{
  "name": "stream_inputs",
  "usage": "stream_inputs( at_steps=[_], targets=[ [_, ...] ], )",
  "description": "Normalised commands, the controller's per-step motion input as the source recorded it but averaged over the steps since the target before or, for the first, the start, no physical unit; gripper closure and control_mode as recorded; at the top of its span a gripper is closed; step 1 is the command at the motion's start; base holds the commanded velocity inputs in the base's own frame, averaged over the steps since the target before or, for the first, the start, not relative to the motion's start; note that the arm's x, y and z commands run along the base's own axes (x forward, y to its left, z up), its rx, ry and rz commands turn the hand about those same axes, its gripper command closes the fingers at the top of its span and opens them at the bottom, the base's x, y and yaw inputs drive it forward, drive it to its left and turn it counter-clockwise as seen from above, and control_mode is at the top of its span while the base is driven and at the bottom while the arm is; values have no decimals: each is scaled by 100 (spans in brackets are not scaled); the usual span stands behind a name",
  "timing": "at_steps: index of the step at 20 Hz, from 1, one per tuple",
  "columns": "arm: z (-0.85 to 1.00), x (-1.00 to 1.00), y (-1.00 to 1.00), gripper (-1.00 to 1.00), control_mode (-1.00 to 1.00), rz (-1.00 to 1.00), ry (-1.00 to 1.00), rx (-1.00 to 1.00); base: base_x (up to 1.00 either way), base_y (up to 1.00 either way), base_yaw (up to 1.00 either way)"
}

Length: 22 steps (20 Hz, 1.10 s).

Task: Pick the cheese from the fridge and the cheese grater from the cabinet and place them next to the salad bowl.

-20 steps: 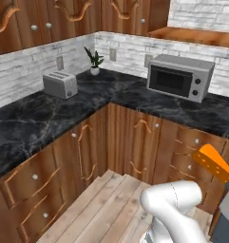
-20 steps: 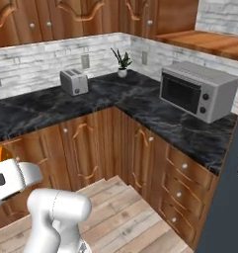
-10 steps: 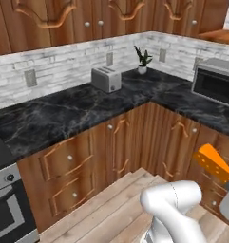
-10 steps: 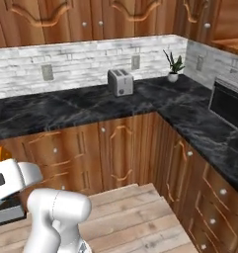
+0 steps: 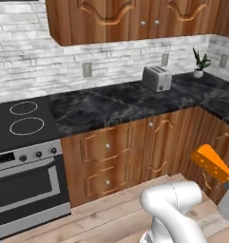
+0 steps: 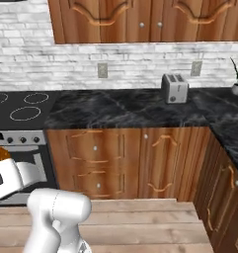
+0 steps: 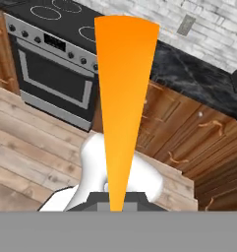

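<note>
Orange cheese (image 7: pixel 124 98) sits clamped inside the pincer (image 7: pixel 117 199).

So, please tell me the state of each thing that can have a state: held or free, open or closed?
cheese: held in the gripper, off any surface
gripper: shut on the cheese
wall cabinets: doors closed
lower cabinets: doors and drawers closed
oven: door closed
toaster: upright on the counter, slots empty
</note>
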Motion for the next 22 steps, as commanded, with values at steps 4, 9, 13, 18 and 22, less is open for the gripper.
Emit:
stream_inputs(
  at_steps=[4,9,13,18,22],
  targets=[
    [0,0,0,100,100,0,0,0,0,-17,55],
    [0,0,0,100,100,0,0,0,6,-8,51],
    [0,0,0,100,100,0,0,0,19,-1,46],
    [0,0,0,100,100,0,0,0,53,0,28],
    [0,0,0,100,100,0,0,0,86,0,10]
  ],
)
